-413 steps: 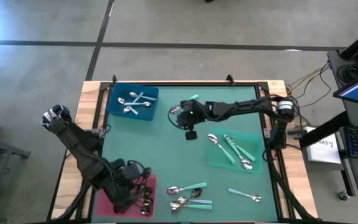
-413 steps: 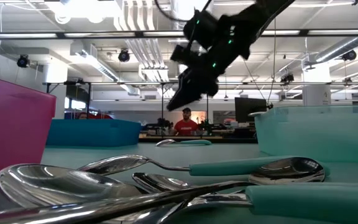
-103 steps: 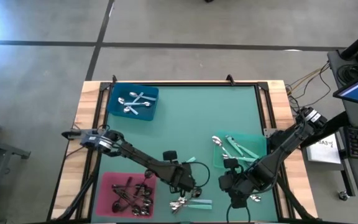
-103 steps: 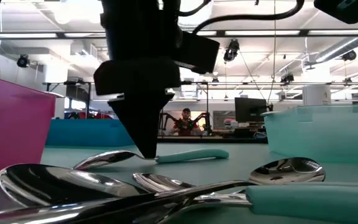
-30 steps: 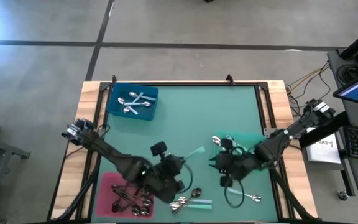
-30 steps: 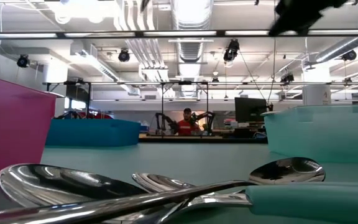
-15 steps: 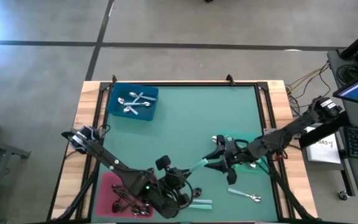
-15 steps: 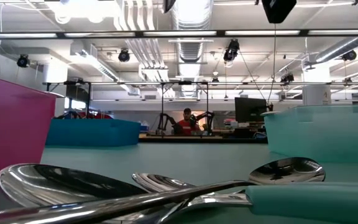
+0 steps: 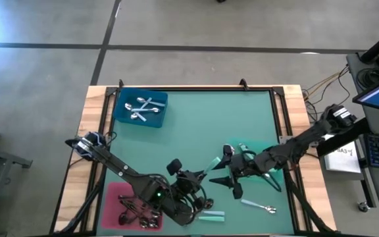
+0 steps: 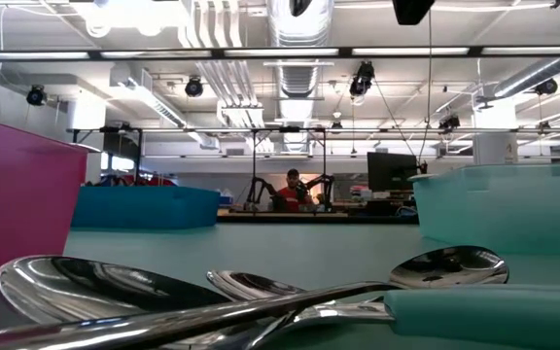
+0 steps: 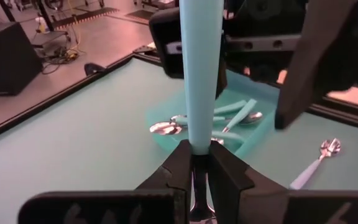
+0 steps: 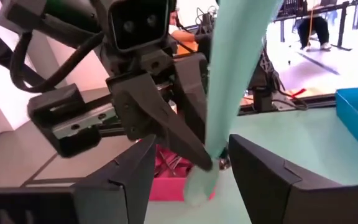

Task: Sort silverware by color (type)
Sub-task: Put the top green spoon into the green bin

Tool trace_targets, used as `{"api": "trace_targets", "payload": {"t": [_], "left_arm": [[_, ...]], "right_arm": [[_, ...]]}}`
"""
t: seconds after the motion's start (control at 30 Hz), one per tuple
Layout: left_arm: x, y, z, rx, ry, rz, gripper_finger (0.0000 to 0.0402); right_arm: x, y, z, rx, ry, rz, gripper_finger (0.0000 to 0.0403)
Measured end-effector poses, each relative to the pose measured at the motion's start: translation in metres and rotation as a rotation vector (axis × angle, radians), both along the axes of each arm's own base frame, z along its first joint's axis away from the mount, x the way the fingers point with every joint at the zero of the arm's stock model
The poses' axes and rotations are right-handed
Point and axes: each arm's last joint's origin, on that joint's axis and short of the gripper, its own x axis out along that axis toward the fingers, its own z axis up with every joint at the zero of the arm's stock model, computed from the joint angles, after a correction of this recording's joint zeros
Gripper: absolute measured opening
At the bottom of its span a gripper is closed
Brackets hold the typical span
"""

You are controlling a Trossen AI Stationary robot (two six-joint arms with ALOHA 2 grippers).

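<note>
The left gripper (image 11: 194,168) pinches a smooth mint-green-handled spoon (image 11: 199,68) upright above mid-table. The right gripper (image 12: 188,162), fingers spread, flanks its handle. The translucent green tray (image 11: 263,121) holds mint-handled spoons, the blue tray (image 9: 141,106) light-blue-handled ones, the pink tray (image 9: 116,197) dark-handled ones.

Left arm extends from the table's left edge to the front centre. Left gripper (image 9: 201,176) has both fingers (image 11: 180,167) closed, clamping an object. Right arm reaches in from the right edge toward centre. Right gripper (image 9: 221,172) faces the left one at close range, its 2 fingers (image 12: 263,171) spread apart.
</note>
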Motion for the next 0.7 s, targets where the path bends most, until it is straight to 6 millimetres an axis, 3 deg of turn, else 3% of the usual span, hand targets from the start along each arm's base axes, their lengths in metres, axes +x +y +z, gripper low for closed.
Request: {"api": "trace_targets", "payload": {"t": [0.4, 0.5, 0.63, 0.7], "left_arm": [[0.012, 0.001, -0.011, 0.001, -0.026, 0.018, 0.0017], [0.012, 0.001, -0.010, 0.032, -0.035, 0.039, 0.0017], [0.012, 0.001, -0.009, 0.059, -0.028, 0.036, 0.0017], [0.012, 0.002, -0.009, 0.068, -0.026, 0.042, 0.0018]], "right_arm": [[0.020, 0.007, 0.020, -0.102, -0.056, -0.066, 0.0182], [0.023, 0.008, 0.022, -0.120, -0.016, -0.073, 0.0137], [0.026, 0.009, 0.025, -0.164, 0.046, -0.080, 0.0038], [0.026, 0.008, 0.028, -0.191, 0.071, -0.120, 0.0037]]}}
